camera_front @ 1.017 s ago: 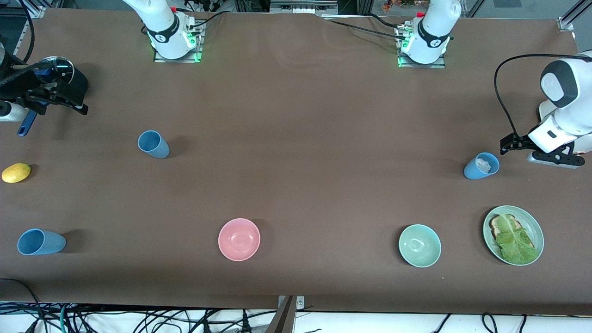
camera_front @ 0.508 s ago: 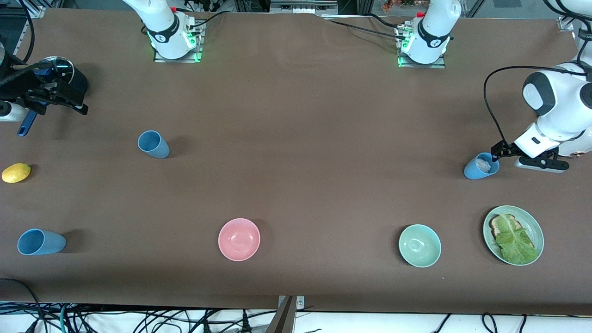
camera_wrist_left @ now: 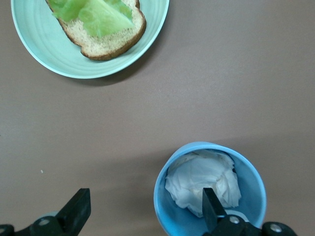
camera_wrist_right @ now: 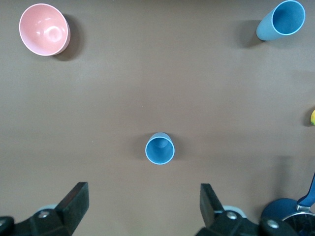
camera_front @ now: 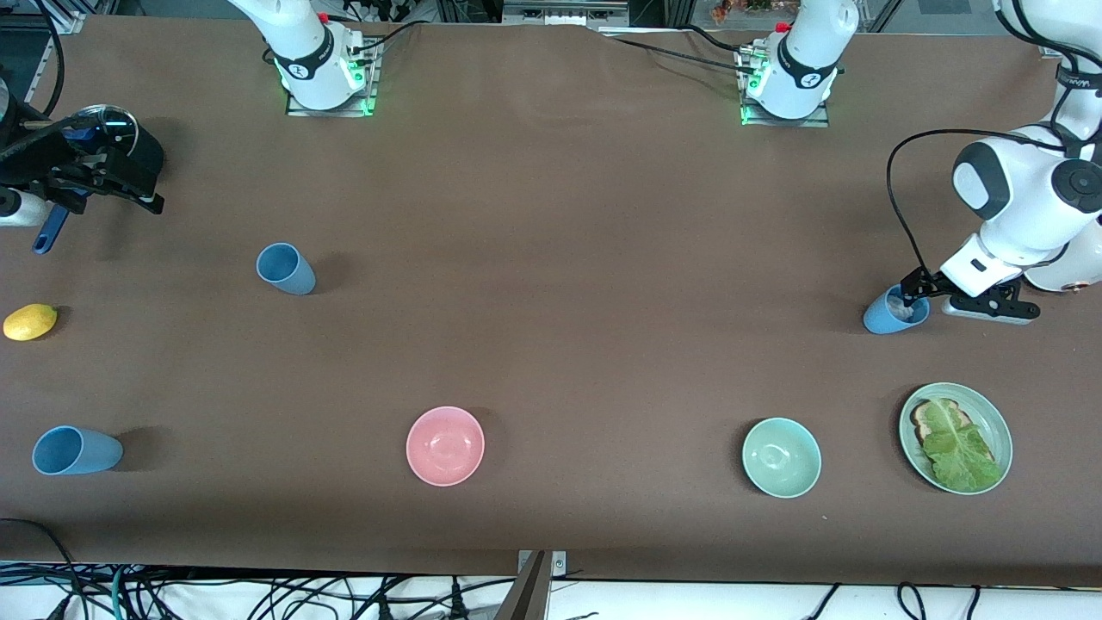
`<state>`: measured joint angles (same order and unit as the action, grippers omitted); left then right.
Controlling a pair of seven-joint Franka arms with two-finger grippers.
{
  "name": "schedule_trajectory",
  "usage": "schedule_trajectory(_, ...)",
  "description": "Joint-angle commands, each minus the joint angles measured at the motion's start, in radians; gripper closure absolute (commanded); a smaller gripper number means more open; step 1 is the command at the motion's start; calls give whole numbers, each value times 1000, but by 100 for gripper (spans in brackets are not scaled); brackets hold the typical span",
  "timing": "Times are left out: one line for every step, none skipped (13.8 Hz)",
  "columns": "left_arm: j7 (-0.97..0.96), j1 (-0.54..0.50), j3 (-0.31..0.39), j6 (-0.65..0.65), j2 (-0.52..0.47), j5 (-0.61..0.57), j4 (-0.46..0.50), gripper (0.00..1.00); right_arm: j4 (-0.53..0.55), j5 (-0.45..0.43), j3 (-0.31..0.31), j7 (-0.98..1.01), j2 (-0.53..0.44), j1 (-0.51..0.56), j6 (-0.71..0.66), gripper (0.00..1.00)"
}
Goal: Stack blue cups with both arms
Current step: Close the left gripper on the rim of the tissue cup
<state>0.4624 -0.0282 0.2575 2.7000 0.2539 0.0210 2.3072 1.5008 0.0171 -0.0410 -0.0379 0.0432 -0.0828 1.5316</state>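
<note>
Three blue cups stand on the brown table. One [camera_front: 880,319] at the left arm's end holds crumpled white paper [camera_wrist_left: 202,177]. My left gripper [camera_front: 914,291] is open at this cup [camera_wrist_left: 253,196]: in the left wrist view [camera_wrist_left: 146,201] one finger is inside its mouth over the paper, the other outside, with the cup wall between them. A second cup [camera_front: 286,269] [camera_wrist_right: 160,147] stands toward the right arm's end. A third [camera_front: 76,450] [camera_wrist_right: 280,19] is nearer the front camera. My right gripper [camera_front: 103,176] [camera_wrist_right: 142,196] is open and empty, held high and waiting.
A pink bowl [camera_front: 445,445] [camera_wrist_right: 44,29] and a mint-green bowl [camera_front: 781,456] stand near the front edge. A green plate [camera_front: 999,422] [camera_wrist_left: 29,54] holds bread and lettuce. A lemon [camera_front: 30,321] and a lidded pot with a blue handle [camera_front: 50,231] are at the right arm's end.
My left gripper has moved toward the paper-filled cup and lowered, so one finger now reaches into its mouth. The right arm and the cups have not moved.
</note>
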Motion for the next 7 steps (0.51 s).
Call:
schedule_trajectory(5,5,-1,40,19,33,11,0,-24,-5,1,-11,7,-2,-8,0)
schedule_trajectory(5,5,-3,41,24,43,11,0,-24,-5,1,-13,7,-2,-7,0)
schedule_trajectory(7,7,-3,43,27,45,11,0,-24,-3,1,-13,7,-2,-7,0)
schedule_trajectory(7,5,-3,55,33,46,12,0,-24,-3,1,-13,7,-2,-7,0)
schedule_trajectory(7,5,-4,78,34,47,24,5,-24,-3,1,-13,7,-2,-8,0)
schedule_trajectory(8,5,-7,105,34,47,35,18,-24,-3,1,-13,7,-2,-7,0)
schedule_trajectory(8,5,-9,116,33,47,47,41,-24,-3,1,-13,7,-2,-7,0)
